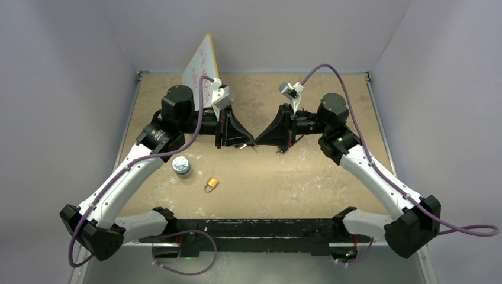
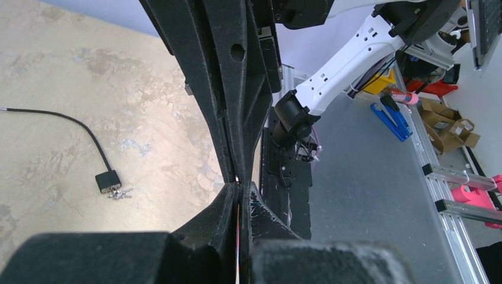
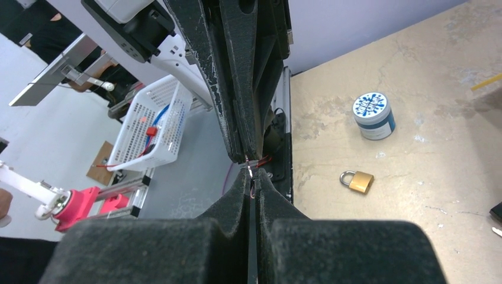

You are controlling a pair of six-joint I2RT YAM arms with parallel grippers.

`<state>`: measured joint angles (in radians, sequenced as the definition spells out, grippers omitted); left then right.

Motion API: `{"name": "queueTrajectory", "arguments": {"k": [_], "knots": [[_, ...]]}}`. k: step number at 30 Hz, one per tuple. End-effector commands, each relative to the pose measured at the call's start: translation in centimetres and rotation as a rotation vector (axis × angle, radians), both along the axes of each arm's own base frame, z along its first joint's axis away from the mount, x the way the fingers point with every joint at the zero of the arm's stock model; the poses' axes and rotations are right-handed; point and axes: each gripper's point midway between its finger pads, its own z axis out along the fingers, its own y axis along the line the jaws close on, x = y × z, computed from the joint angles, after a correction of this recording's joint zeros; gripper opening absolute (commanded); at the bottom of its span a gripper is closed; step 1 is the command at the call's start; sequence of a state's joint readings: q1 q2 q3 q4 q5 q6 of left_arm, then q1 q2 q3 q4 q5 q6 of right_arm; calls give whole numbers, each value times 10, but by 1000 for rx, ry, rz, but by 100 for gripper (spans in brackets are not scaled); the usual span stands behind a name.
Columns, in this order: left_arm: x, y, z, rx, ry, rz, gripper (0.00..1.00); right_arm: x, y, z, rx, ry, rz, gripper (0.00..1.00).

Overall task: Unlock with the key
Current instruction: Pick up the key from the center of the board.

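Both arms meet nose to nose over the middle of the tabletop [image 1: 284, 183]. We see the left gripper [image 2: 238, 186] pressed together, and the right gripper [image 3: 251, 178] pressed together too, tip against tip. A tiny metal ring [image 3: 251, 172] with a red bit sits right at the tips; we can't tell what it is or which side pinches it. Small keys [image 2: 120, 192] on a black fob [image 2: 108, 180] lie on the tabletop nearby. The padlock [image 1: 211, 184] lies at 7 o'clock from the tips, well apart, with a jar [image 1: 182, 167] near it at 10 o'clock.
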<state>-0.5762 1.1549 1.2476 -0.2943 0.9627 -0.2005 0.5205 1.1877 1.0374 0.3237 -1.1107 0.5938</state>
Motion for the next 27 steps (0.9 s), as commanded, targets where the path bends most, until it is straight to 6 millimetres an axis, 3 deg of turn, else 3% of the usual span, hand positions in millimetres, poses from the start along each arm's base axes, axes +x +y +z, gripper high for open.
{"name": "queueTrajectory", "arguments": {"k": [1,3,9,11,14,17,21,23,27], "knots": [[3,0,12,-40,-50,19,0,0,-2,11,49,-59,-41,0],[7,0,11,-38,-50,42,9,1,-1,10,57,-48,-49,0],[35,10,9,-20,-58,256,52,12,-1,-2,65,21,-138,0],[55,28,9,-17,-32,451,67,17,-1,-12,52,58,-177,0],[75,72,-6,2,61,788,74,27,-3,-29,27,102,-251,0],[82,123,-32,49,174,1099,76,39,-6,-48,-5,149,-339,0],[62,177,-93,172,474,1432,74,56,-10,-78,-69,219,-454,0],[39,184,-133,263,658,1494,74,58,-9,-89,-87,240,-456,0],[12,166,-185,349,885,1426,75,57,-7,-103,-94,276,-440,0]]}}
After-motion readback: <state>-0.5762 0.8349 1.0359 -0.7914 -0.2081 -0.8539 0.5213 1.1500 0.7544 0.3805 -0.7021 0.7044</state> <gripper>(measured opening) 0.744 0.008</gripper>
